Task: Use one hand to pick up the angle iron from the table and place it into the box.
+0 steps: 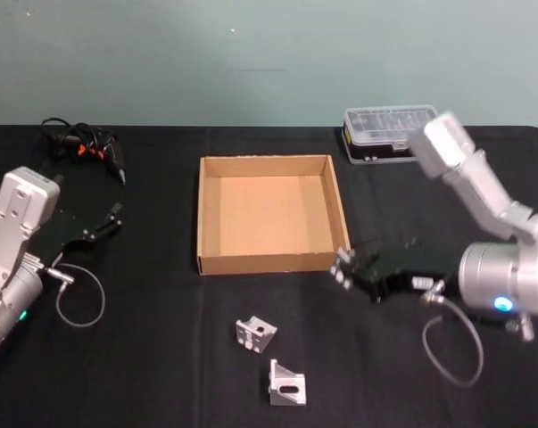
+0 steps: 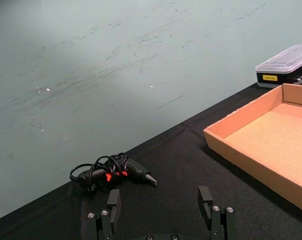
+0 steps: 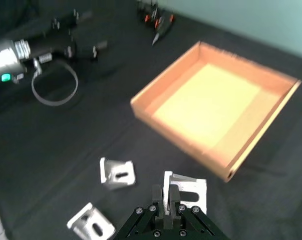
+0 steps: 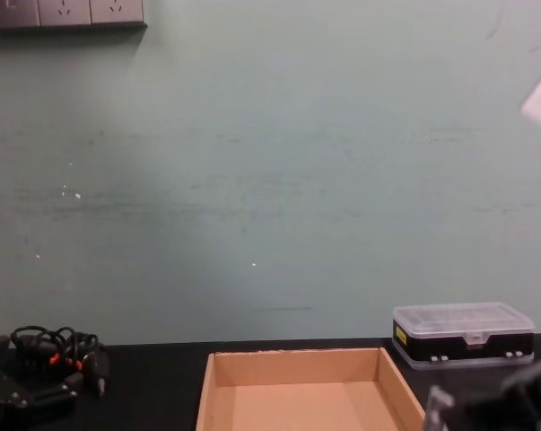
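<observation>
We've got the right gripper (image 1: 342,267) clamped on an angle iron (image 3: 191,192) just beside the cardboard box (image 1: 269,264)'s front-right corner. The left gripper (image 2: 159,196) sits off to the side, fingers spread, empty.

The box (image 1: 269,263) is open at the top, and its floor is walled off only by low sides. Just beside its near right corner the right gripper (image 3: 166,194) is seen, closed on an angle iron (image 3: 193,192). Bare table (image 1: 144,357) is found between the near wall and two loose angle irons (image 1: 256,333) (image 1: 286,383) in front. A plastic case (image 1: 389,134) is set just behind the far right corner. The left gripper (image 1: 112,218), fingers spread, is parked well to the left, with a corded tool (image 1: 86,147) beyond it.
</observation>
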Tool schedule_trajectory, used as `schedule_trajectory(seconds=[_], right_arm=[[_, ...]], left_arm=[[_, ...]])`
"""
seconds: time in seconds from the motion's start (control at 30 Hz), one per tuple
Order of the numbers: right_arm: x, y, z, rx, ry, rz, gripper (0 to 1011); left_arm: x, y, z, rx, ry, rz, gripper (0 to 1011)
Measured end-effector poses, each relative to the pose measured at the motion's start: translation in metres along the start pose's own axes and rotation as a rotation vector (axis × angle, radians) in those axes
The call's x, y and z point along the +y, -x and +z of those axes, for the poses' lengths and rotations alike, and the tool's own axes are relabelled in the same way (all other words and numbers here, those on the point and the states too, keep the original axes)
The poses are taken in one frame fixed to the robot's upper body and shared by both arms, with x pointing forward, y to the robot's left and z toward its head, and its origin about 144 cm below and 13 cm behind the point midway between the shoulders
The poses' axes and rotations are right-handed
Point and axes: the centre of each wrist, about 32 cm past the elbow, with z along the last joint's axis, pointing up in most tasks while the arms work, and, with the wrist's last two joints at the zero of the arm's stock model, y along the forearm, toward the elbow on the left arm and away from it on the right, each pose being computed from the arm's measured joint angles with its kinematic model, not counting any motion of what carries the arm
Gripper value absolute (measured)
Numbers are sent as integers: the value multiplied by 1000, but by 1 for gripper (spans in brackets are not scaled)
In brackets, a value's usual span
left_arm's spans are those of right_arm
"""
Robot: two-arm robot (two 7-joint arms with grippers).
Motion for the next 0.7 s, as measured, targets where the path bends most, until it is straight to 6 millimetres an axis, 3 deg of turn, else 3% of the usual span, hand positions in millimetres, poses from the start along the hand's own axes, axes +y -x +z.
schedule_trajectory(seconds=[0.13,0.3,0.7], right_arm=[[-7,-4,13,-32,-57,-28,83],[-1,-12,25,-71,-92,-33,84],[48,-48,40,-87,-111,-9,84]], left_arm=[[0,0,0,0,0,0,1011],[0,0,0,0,0,0,1011],[0,0,0,0,0,0,1011]])
